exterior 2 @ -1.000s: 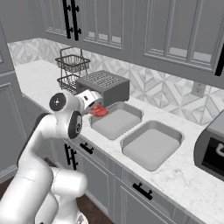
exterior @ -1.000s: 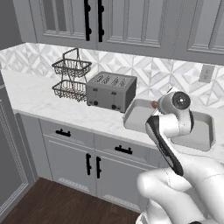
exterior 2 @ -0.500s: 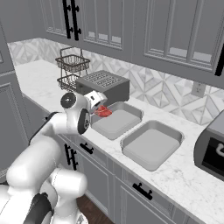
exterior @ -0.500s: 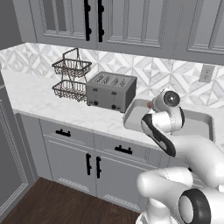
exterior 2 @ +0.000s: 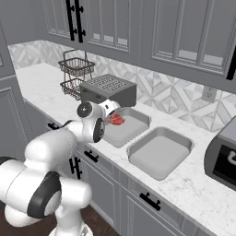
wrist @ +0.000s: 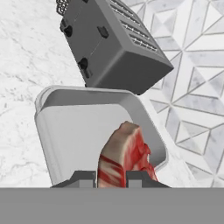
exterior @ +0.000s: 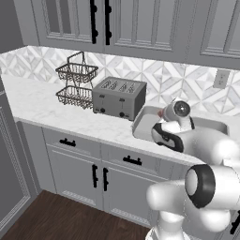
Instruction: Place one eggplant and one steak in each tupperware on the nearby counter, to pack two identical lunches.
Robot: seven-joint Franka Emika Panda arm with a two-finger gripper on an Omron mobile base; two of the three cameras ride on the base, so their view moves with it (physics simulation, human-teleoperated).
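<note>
Clamping the steak (wrist: 124, 153) above the tupperware beside the toaster, the gripper (wrist: 111, 178) hides the meat's lower end.

kitchen: toaster (exterior: 118, 98), marble counter (exterior: 42, 105), cabinets (exterior: 89, 176)

Walls: backsplash (exterior: 159, 79) of grey and white diamond tiles, with a pale outlet plate (exterior: 220, 78) at its right end.
Upper cabinets: grey panelled doors (exterior 2: 184, 32) with black handles (exterior: 99, 18).
Lower cabinets: grey doors and drawers (exterior: 75, 143) with black handles below the surface's front edge.
Floor: dark wood boards (exterior: 70, 222).
Appliance: dark microwave (exterior 2: 223, 156) at the surface's right end.
</note>
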